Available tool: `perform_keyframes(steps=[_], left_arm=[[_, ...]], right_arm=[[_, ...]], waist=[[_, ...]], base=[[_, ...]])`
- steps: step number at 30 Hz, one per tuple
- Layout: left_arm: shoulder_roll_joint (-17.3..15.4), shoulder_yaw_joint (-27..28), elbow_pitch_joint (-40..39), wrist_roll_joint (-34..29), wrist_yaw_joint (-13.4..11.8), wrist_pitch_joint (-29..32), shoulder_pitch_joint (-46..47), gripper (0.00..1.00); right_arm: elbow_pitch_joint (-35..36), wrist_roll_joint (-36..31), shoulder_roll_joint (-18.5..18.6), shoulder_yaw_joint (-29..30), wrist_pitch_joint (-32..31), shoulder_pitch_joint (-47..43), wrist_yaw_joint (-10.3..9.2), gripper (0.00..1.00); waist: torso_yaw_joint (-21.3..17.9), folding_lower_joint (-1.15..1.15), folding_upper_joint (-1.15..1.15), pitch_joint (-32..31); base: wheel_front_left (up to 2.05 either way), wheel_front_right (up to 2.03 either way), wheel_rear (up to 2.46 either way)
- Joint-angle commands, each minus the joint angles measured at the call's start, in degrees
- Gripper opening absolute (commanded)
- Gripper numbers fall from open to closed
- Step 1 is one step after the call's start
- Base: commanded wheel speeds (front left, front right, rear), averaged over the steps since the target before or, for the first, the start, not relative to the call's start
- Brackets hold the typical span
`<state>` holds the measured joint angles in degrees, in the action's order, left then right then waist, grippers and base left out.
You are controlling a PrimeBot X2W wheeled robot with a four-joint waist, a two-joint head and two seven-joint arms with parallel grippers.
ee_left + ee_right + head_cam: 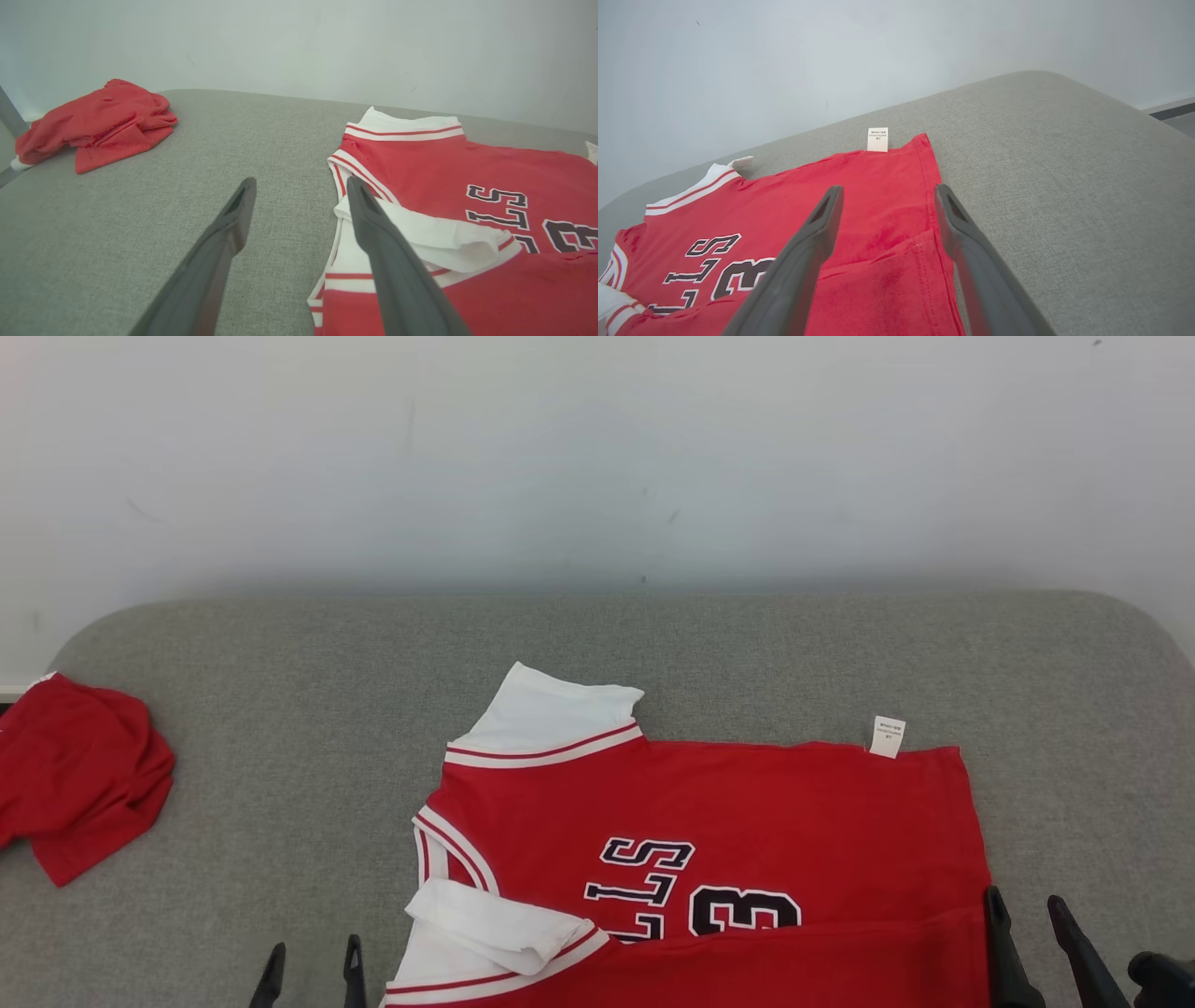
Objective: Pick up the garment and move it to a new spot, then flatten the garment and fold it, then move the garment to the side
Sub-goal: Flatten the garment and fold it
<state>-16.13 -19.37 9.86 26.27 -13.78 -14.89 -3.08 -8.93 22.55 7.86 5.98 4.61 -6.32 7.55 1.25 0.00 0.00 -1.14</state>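
Garment: The red jersey (pixel 747 803) is lying spread on the grey cloth-covered counter (pixel 653 644), lettering up. Its near long edge is lying turned over the numerals, and I am reading that as a first fold in place.
Left pincer: The left pincer (pixel 312 975) is standing spread and empty just beside the collar end. It is not touching the crumpled near sleeve (pixel 495 924).
Right pincer: The right pincer (pixel 1025 907) is likewise standing spread and empty, straddling the hem-end corner of the folded strip.
Placement: The two pincers are sitting at opposite ends of one edge, which I am taking as the reason the fold is running straight.
Far sleeve: The far sleeve (pixel 546 714) is sticking out past the body; I am judging that it needs tucking in.
Label: The white label (pixel 887 735) is poking out along the far edge.
Other cloth: A bunched red cloth (pixel 79 775) is lying well apart at the left end.
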Motion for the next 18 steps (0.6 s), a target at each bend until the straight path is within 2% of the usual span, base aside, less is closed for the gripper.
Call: perform_keyframes(steps=[1,9,15,18], left_arm=[[-0.62,0.61,-0.54,-1.27,-0.19,-0.34,0.46,1.00],[-1.71,2.62,-1.31,-3.02,1.41,-0.23,2.90,1.00],[-4.39,2.58,-0.44,-3.31,4.35,3.08,11.00,1.00],[-6.02,2.06,0.72,-3.71,6.48,6.19,17.77,1.00]], right_arm=[[0.39,-1.04,-0.24,-0.20,1.03,-1.04,-0.14,1.00],[0.89,-4.46,-1.07,-0.59,3.85,-0.03,-0.14,1.00],[0.02,-5.09,-1.06,-1.94,3.74,4.56,-0.14,1.00],[-1.80,-5.11,-0.66,-3.32,3.88,9.50,-0.14,1.00]], waist=[[0.03,0.00,0.00,0.07],[-1.33,0.00,0.00,1.14],[-4.56,0.00,0.00,4.89],[-7.41,0.00,0.00,8.27]], base=[[0.00,0.00,0.00],[0.00,0.00,0.00],[0.00,0.00,0.00],[0.00,0.00,0.00]])
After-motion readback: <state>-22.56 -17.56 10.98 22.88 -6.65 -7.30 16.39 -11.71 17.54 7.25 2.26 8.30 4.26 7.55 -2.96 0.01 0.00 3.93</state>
